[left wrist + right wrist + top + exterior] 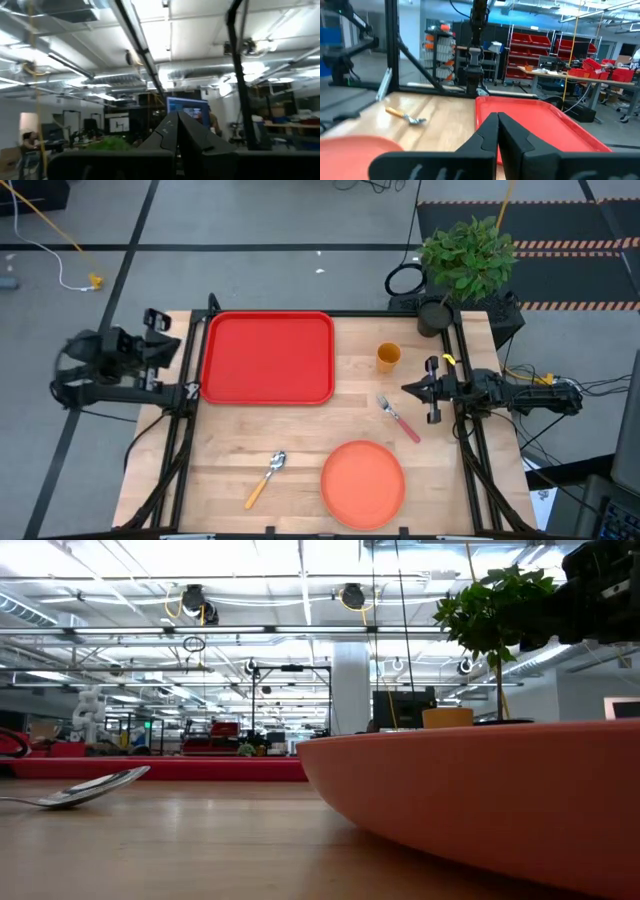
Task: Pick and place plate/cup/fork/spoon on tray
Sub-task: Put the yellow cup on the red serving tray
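Observation:
The red tray [268,358] lies at the table's far left. The yellow-orange cup [388,357] stands upright to its right. The fork [398,418], with a pink handle, lies flat nearer the right side. The orange plate [363,483] and the orange-handled spoon [266,478] rest flat by the near edge. My left gripper [177,120] is shut and empty, raised off the table's left edge [165,345] and tilted up toward the ceiling. My right gripper [497,120] is shut and empty at the right edge [410,388], pointing level across the table toward the tray [535,125].
A potted plant [467,255] stands at the far right corner, behind the cup. Black frame rails run along both side edges of the table [250,430]. Bare wood lies between the tray and the plate.

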`<state>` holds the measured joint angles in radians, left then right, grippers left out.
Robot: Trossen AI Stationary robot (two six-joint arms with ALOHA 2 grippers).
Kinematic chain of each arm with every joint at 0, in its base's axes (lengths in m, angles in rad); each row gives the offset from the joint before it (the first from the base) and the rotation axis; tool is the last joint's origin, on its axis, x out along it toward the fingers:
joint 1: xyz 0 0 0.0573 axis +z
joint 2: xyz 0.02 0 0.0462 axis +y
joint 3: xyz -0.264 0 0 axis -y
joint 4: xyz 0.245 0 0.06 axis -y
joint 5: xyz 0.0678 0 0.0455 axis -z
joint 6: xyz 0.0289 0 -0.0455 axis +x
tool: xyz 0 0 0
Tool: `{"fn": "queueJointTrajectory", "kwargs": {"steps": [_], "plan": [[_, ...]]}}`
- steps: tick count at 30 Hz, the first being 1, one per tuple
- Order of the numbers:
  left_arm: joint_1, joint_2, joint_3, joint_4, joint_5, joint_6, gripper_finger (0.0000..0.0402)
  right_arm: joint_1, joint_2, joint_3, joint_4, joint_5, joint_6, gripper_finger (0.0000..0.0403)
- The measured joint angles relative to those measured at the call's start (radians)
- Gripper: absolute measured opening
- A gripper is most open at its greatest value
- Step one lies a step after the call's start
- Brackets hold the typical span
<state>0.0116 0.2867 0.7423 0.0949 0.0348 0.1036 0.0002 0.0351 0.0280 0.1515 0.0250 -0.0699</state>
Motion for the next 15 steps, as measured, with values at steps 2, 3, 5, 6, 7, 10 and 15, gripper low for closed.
{"fn": "queueJointTrajectory", "kwargs": {"steps": [2,3,5,6,7,10,15], "plan": [[0.0,0.05,0.072,-0.042,0.026,-0.001,0.0003,0.0,0.0,0.0,0.013,0.0,0.074,0.0],[0.0,0.076,0.107,-0.062,0.035,-0.005,0.0003,0.0,0.0,0.0,0.019,0.0,0.111,0.0],[0.0,0.125,0.179,-0.108,0.052,-0.002,0.0003,0.0,0.0,0.0,0.034,0.002,0.153,0.0],[0.0,0.148,0.216,-0.136,0.058,0.001,0.0003,0.0,0.0,0.0,0.044,0.004,0.161,0.0],[0.0,0.17,0.249,-0.163,0.061,0.006,0.0003,0.0,0.0,0.0,0.051,0.005,0.163,0.0],[0.0,0.243,0.335,-0.24,0.062,0.006,0.0003,0.0,0.0,0.0,0.063,0.004,0.18,0.0],[0.0,0.372,0.446,-0.343,0.065,0.005,0.0002,0.0,0.0,0.0,0.062,0.0,0.275,0.0]]}}
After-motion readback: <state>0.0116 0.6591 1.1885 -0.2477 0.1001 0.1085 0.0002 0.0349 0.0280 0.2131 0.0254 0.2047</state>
